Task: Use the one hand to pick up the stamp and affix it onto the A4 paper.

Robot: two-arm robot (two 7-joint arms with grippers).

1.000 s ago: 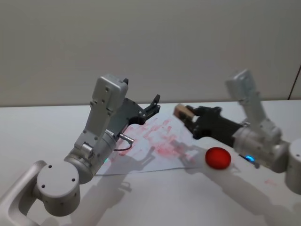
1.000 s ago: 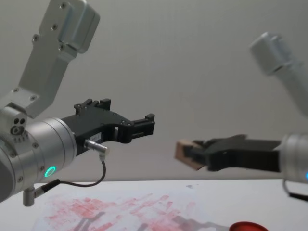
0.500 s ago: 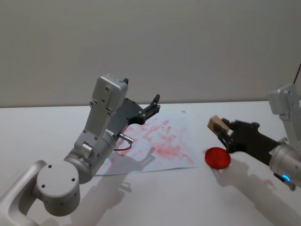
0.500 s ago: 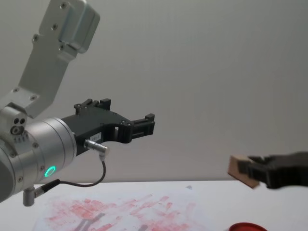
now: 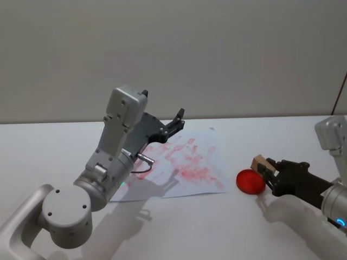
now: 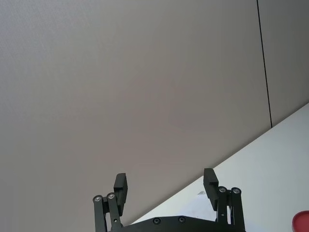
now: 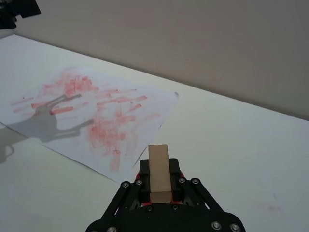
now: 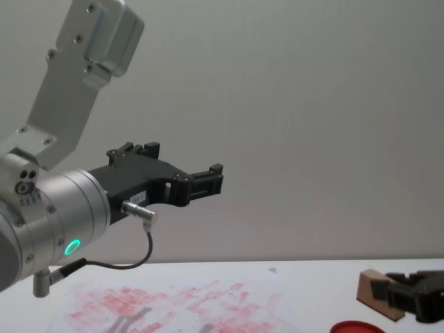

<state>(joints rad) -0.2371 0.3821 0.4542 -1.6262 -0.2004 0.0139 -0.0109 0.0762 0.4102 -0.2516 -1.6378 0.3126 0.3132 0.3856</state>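
The stamp (image 5: pixel 261 162), a small pale wooden block, sits between the fingers of my right gripper (image 5: pixel 265 169), which is shut on it. It hangs low over the table at the right edge of the round red ink pad (image 5: pixel 250 181). In the right wrist view the stamp (image 7: pixel 158 171) stands upright in the gripper (image 7: pixel 159 183), with the A4 paper (image 7: pixel 87 106) farther off. The A4 paper (image 5: pixel 190 162), covered in red prints, lies at the table's middle. My left gripper (image 5: pixel 178 120) is open and raised above the paper's far left part.
From the chest, the ink pad (image 8: pixel 357 326) lies just below and left of the stamp (image 8: pixel 378 295). The raised left arm (image 5: pixel 116 157) casts a shadow on the paper. A plain wall stands behind the white table (image 5: pixel 54 141).
My right gripper carried the stamp from above the paper's right edge rightward and down to beside the ink pad. The left arm has not moved.
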